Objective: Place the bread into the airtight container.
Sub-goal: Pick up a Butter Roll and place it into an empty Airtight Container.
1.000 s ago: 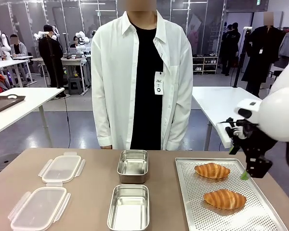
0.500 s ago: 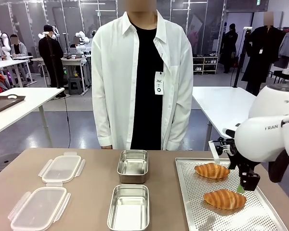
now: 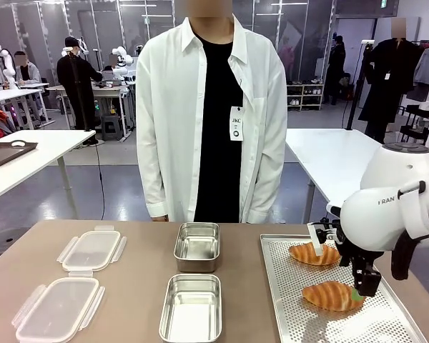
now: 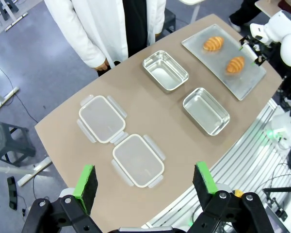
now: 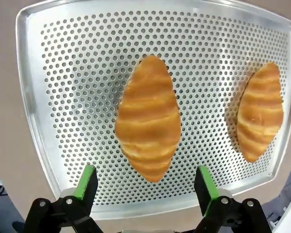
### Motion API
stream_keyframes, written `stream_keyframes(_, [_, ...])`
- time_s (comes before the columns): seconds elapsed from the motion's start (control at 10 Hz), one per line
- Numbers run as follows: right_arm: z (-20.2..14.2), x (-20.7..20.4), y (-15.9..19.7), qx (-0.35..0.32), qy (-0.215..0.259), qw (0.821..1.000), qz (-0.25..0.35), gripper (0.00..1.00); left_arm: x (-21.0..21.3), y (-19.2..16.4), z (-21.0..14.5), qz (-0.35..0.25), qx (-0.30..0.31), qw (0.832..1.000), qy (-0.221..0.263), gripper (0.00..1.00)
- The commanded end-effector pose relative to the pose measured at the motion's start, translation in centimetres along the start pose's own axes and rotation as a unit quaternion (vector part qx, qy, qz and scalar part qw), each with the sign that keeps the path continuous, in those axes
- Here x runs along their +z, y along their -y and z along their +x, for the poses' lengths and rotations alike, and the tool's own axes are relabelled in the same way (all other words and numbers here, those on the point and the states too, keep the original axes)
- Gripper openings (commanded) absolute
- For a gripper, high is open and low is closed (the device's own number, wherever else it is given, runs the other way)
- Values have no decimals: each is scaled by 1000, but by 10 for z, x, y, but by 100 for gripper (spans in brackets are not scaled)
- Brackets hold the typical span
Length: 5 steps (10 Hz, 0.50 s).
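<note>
Left claw (image 4: 144,178): released, high above the worktop (image 3: 132,314).
Right claw (image 5: 144,179): spread wide, holding nothing, over the near bread (image 5: 148,124).
Near bread: lying on the perforated tray (image 3: 286,314) (worktop's right side).
Airtight container (image 3: 191,309): open-topped, left of tray.

The right arm (image 3: 386,214) comes in from the right side, and the right gripper (image 3: 358,289) points straight down, its 2 fingers spread wide. The left gripper (image 4: 144,183) hangs high up, its 2 fingers also wide apart.

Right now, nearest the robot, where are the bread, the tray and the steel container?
Nearest bread (image 3: 332,295): front view, middle of crust.
Tray (image 3: 289,320): front view, bare perforated floor.
Nearest steel container (image 3: 191,311): front view, bare floor.
</note>
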State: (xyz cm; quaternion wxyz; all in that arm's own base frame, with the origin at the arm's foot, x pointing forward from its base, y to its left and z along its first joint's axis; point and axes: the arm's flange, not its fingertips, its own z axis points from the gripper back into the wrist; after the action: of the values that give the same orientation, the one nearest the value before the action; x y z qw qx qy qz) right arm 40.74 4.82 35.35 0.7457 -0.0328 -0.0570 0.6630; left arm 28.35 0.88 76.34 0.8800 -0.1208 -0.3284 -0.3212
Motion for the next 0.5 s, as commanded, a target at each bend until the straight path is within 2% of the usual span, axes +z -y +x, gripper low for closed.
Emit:
stream_keyframes(0.0, [3,-15,1,-22,2,1000,-3,100,1,0,0,2,-9,1000,-3,100])
stream_keyframes(0.2, [10,-29,2,-23,17,1000,5,100,1,0,0,2,-9,1000,-3,100])
stream_keyframes(0.4, [11,-43,4,-28,10,1000,3,100,1,0,0,2,-9,1000,-3,100])
